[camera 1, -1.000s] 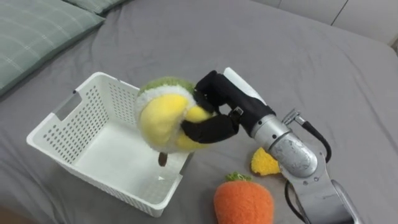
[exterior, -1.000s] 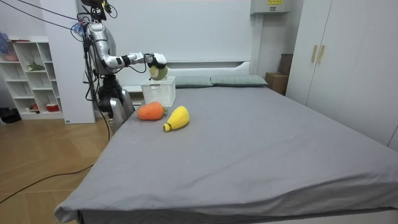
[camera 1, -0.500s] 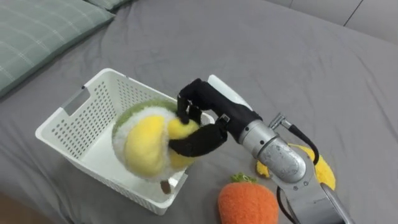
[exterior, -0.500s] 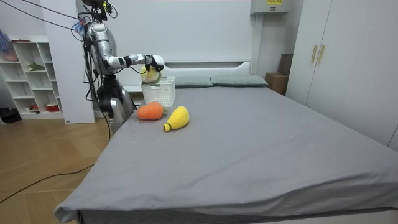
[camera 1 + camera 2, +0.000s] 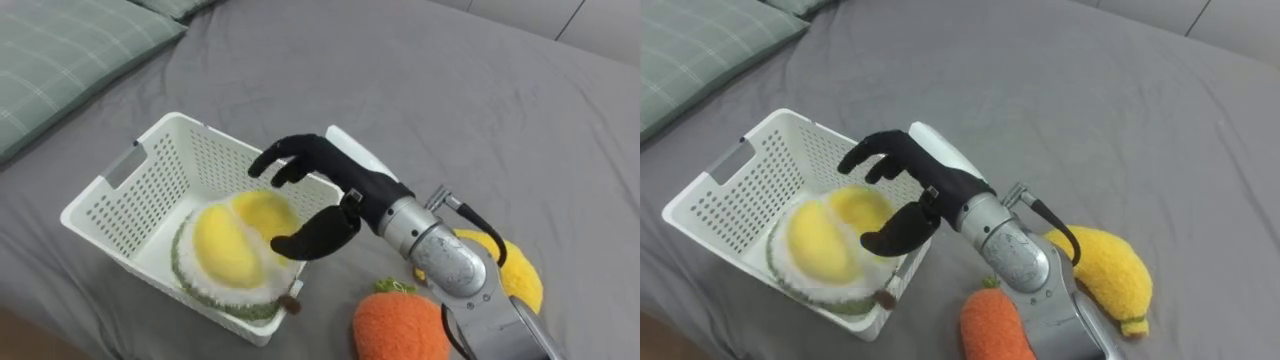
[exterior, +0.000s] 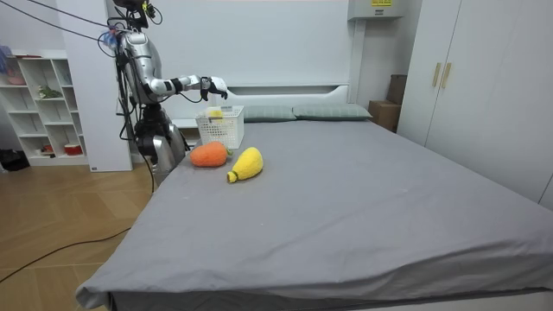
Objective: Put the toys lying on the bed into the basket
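- One toy down: the yellow-and-green plush fruit (image 5: 232, 255), just released, lies inside the white basket (image 5: 150, 185).
- Right hand (image 5: 345, 185) above the basket, fingers spread, empty.
- Plush carrot (image 5: 395, 325) and yellow plush (image 5: 515, 278) beside the basket: next.

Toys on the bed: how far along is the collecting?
Done: the yellow-and-green plush fruit lies in the white basket. In hand: nothing, the right hand hovers open above it. Left: the orange carrot plush and the yellow plush toy on the bed beside the basket.

Fuzzy plush durian toy (image 5: 232, 255) in glossy perforated white plastic basket (image 5: 120, 205), on matt grey cloth bedsheet (image 5: 450, 90).
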Robot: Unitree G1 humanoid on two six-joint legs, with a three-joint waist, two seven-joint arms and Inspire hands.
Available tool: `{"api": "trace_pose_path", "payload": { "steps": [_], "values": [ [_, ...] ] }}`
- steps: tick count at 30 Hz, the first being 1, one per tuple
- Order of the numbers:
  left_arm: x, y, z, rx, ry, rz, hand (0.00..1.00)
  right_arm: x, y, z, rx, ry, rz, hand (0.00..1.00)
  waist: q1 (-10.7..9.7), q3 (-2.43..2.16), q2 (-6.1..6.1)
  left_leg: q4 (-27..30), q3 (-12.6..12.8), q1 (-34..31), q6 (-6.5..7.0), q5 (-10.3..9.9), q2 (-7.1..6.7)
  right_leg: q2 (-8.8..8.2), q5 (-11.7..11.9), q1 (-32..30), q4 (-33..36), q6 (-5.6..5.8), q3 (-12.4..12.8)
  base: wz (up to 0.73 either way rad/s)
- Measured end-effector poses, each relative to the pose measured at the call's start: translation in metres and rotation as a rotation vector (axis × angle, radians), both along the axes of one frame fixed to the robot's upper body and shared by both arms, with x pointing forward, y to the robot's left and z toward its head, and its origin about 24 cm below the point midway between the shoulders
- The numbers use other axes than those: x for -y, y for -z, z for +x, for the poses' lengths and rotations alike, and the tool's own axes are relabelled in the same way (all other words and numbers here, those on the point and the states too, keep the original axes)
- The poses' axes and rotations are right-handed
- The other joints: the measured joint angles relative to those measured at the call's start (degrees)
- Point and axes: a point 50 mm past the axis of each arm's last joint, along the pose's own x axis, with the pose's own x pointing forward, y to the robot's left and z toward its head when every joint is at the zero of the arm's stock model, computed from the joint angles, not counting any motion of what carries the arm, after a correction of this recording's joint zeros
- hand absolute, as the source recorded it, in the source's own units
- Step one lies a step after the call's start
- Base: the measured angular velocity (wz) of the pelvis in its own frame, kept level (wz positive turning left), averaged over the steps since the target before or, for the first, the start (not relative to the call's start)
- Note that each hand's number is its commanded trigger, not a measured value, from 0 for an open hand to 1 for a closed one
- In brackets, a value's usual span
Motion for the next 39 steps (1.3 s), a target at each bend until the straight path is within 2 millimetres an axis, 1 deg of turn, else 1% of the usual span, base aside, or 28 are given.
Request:
{"api": "trace_pose_path", "payload": {
  "steps": [6, 9, 17, 20, 23, 26, 28, 29, 31, 34, 37, 39],
  "values": [
    [0.000, 0.000, 0.000, 0.001, -0.001, 0.003, 0.00, 0.000, 0.000, 0.000, 0.002, 0.003, 0.001, 0.00, 0.0, -0.22, -0.32, 0.0, 0.0, 0.0, 0.01, 0.0, 0.00, 0.00, 0.0, 0.0, 0.0, 0.00, 0.0, 0.00],
    [0.000, 0.000, -0.001, 0.000, -0.003, 0.007, 0.00, 0.001, 0.001, 0.000, 0.002, 0.015, 0.005, 0.00, -0.1, -0.21, -0.31, 0.1, 0.0, 0.3, 0.01, 0.0, 0.00, 0.00, 0.0, 0.2, 0.0, 0.00, 0.1, 0.00],
    [0.000, 0.002, -0.011, -0.020, -0.016, 0.017, 0.00, 0.007, 0.002, 0.002, 0.020, 0.078, 0.013, 0.00, -0.9, -0.09, -0.11, 0.1, 0.0, 0.9, 0.01, 0.0, 0.01, 0.00, 0.0, 1.1, 0.0, 0.01, 0.0, 0.00],
    [0.000, 0.003, -0.021, -0.046, -0.024, 0.018, 0.00, 0.009, 0.001, 0.003, 0.031, 0.098, 0.018, 0.00, -1.5, -0.10, -0.11, 0.1, 0.0, 0.9, 0.01, 0.0, 0.00, -0.02, 0.0, 1.0, 0.1, 0.01, -0.1, 0.00],
    [-0.001, 0.004, -0.030, -0.079, -0.034, 0.021, 0.00, 0.014, 0.001, 0.004, 0.046, 0.118, 0.016, 0.00, -2.5, -0.08, -0.07, 0.1, 0.0, 0.8, 0.03, 0.0, -0.04, -0.05, 0.1, 1.0, 0.0, 0.04, -0.2, 0.00],
    [-0.002, 0.005, -0.034, -0.087, -0.040, 0.019, 0.00, 0.030, 0.001, 0.006, 0.055, 0.201, 0.057, 0.00, -3.1, -0.04, 0.01, 0.1, 0.2, 1.0, 0.06, 0.0, -0.03, -0.08, 0.1, 1.1, 0.0, 0.08, -0.2, 0.00],
    [-0.004, 0.004, -0.038, -0.091, -0.059, 0.022, 0.00, 0.044, 0.003, 0.010, 0.073, 0.292, 0.066, 0.00, -4.1, -0.01, 0.07, 0.0, 0.1, 1.4, 0.07, 0.0, 0.02, -0.07, 0.1, 1.4, 0.0, 0.10, 0.0, -0.04],
    [-0.005, 0.004, -0.038, -0.091, -0.065, 0.024, 0.00, 0.048, 0.004, 0.011, 0.076, 0.315, 0.067, 0.00, -4.3, -0.02, 0.07, 0.1, 0.1, 1.4, 0.07, 0.0, 0.03, -0.07, 0.1, 1.5, 0.0, 0.10, 0.0, 0.00],
    [-0.008, 0.003, -0.040, -0.093, -0.082, 0.029, 0.00, 0.060, 0.010, 0.014, 0.069, 0.391, 0.057, 0.00, -5.5, -0.01, 0.08, 0.1, 0.1, 1.6, 0.07, 0.0, 0.04, -0.08, 0.1, 1.6, 0.1, 0.12, 0.2, 0.00],
    [-0.009, 0.003, -0.042, -0.101, -0.093, 0.034, 0.00, 0.069, 0.015, 0.013, 0.059, 0.440, 0.051, 0.00, -6.7, -0.03, 0.05, 0.1, 0.2, 1.7, 0.08, 0.0, 0.02, -0.01, 0.1, 1.7, 0.2, 0.12, 0.7, -0.03],
    [-0.010, 0.003, -0.044, -0.112, -0.095, 0.040, 0.00, 0.077, 0.019, 0.013, 0.052, 0.476, 0.034, 0.00, -7.1, -0.06, 0.02, 0.0, 0.6, 1.8, 0.08, 0.0, 0.06, 0.09, 0.1, 1.5, 0.2, 0.11, 1.3, -0.08],
    [-0.012, 0.003, -0.045, -0.112, -0.106, 0.046, 0.00, 0.084, 0.018, 0.013, 0.057, 0.501, 0.033, 0.00, -7.5, -0.11, 0.02, 0.1, 1.2, 1.9, 0.08, 0.0, 0.12, 0.08, 0.1, 1.5, 0.3, 0.11, 1.4, -0.07]
  ]
}}
